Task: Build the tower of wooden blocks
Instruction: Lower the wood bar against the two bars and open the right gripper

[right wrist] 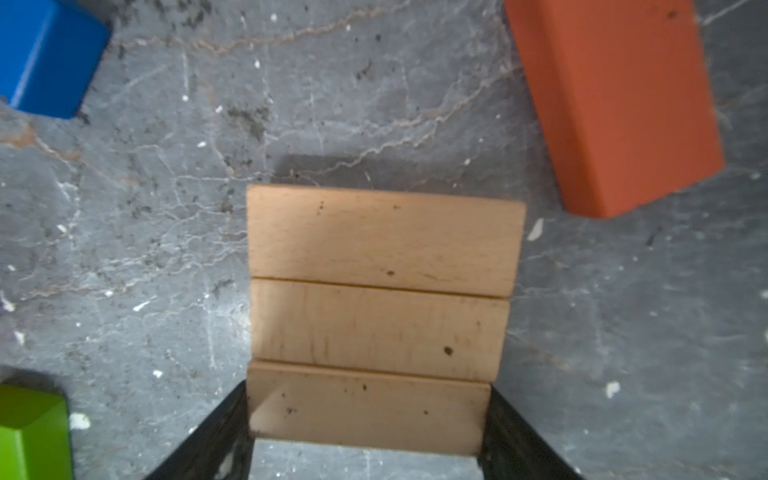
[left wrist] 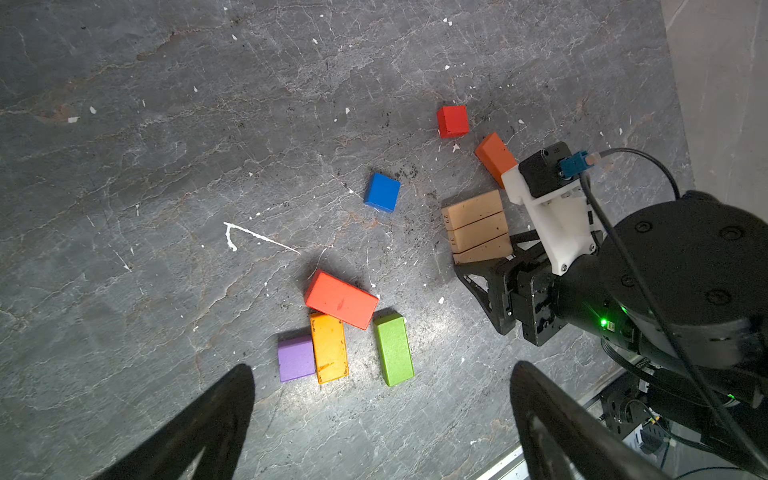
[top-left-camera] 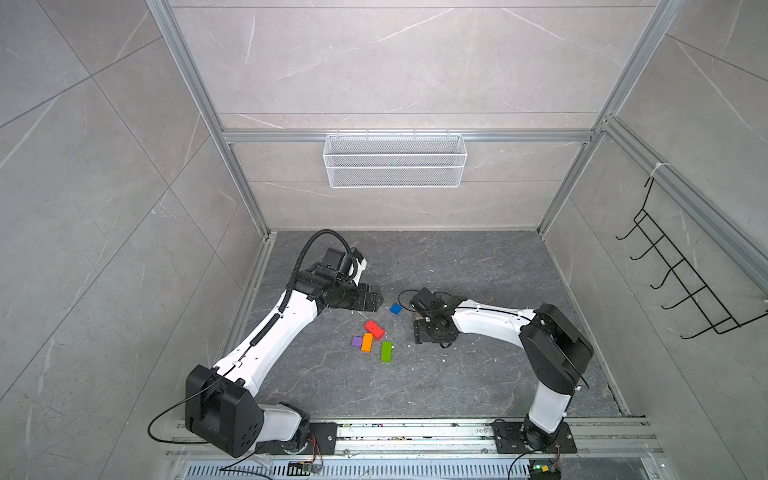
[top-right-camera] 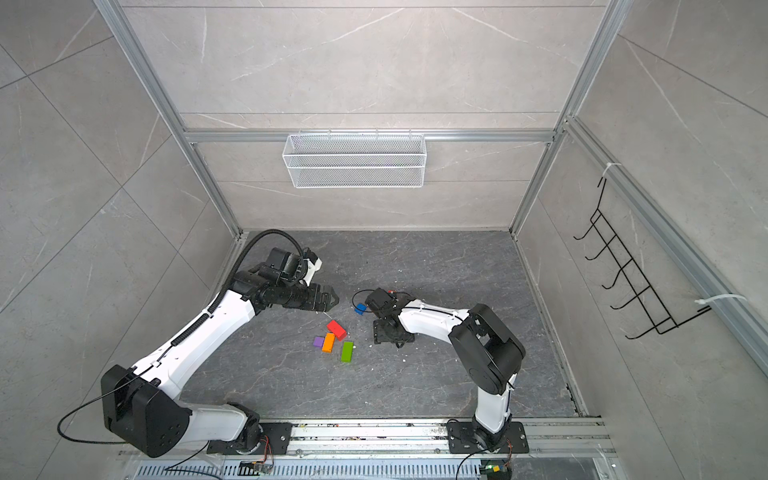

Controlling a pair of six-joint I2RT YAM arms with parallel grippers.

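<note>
Three tan blocks (right wrist: 382,282) are shown clearly only in the wrist views; the end block (right wrist: 365,411) is clamped by the right gripper (right wrist: 368,399). The left gripper (left wrist: 384,370) is spread apart.

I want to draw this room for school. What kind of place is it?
Probably a robot test booth in a lab: a left arm and right arm bolted to a metal rail, an aluminium frame around them, and wood blocks laid out.
</note>
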